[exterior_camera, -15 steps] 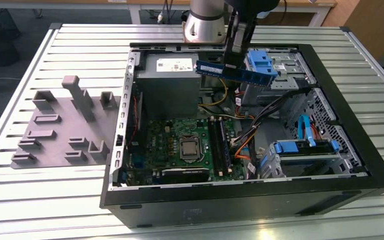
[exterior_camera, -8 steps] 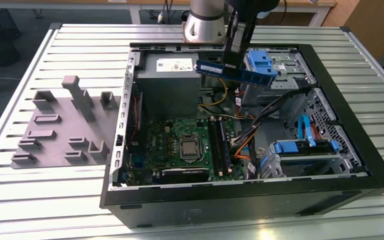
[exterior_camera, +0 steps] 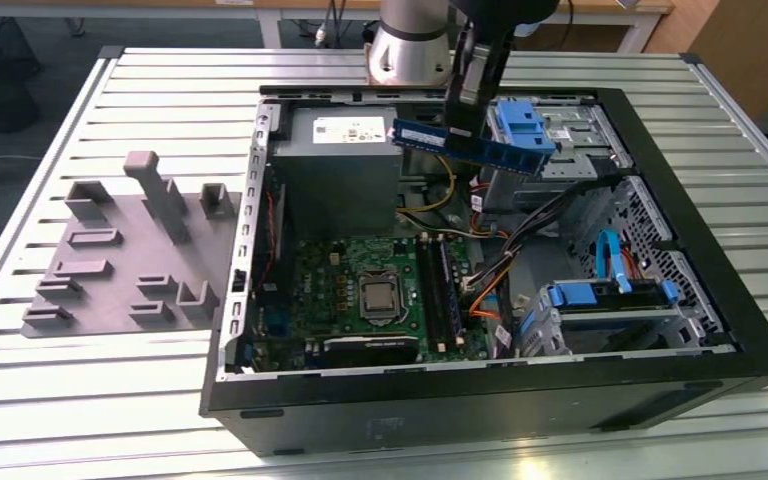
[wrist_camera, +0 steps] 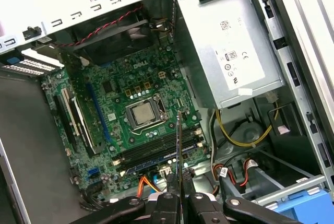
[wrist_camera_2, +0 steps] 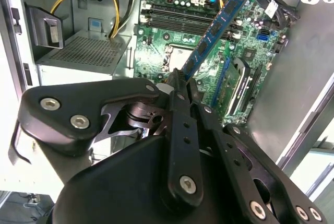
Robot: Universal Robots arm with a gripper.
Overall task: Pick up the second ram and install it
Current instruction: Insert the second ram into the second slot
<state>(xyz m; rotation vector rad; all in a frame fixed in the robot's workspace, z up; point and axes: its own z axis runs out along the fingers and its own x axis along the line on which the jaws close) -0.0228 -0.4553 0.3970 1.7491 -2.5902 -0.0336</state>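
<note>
My gripper (exterior_camera: pixel 464 128) is shut on the second ram (exterior_camera: pixel 491 150), a long dark-blue stick held in the air above the open computer case, over the gap between the grey power supply (exterior_camera: pixel 337 150) and the blue drive cage (exterior_camera: pixel 534 122). In the second wrist view the ram (wrist_camera_2: pixel 216 31) sticks out from between the fingers (wrist_camera_2: pixel 176 85) and slants across the green motherboard (wrist_camera_2: pixel 209 20). The first wrist view looks along the ram's (wrist_camera: pixel 178 140) thin edge; it hangs over the long black memory slots (wrist_camera: pixel 156 153) without touching them.
The case lies open on a slatted metal table (exterior_camera: pixel 77 400). A grey holder tray (exterior_camera: pixel 131 250) with upright blocks sits on the exterior view's left. Cables (exterior_camera: pixel 491 270) and a second blue drive bay (exterior_camera: pixel 611 295) crowd the case beside the motherboard (exterior_camera: pixel 357 290).
</note>
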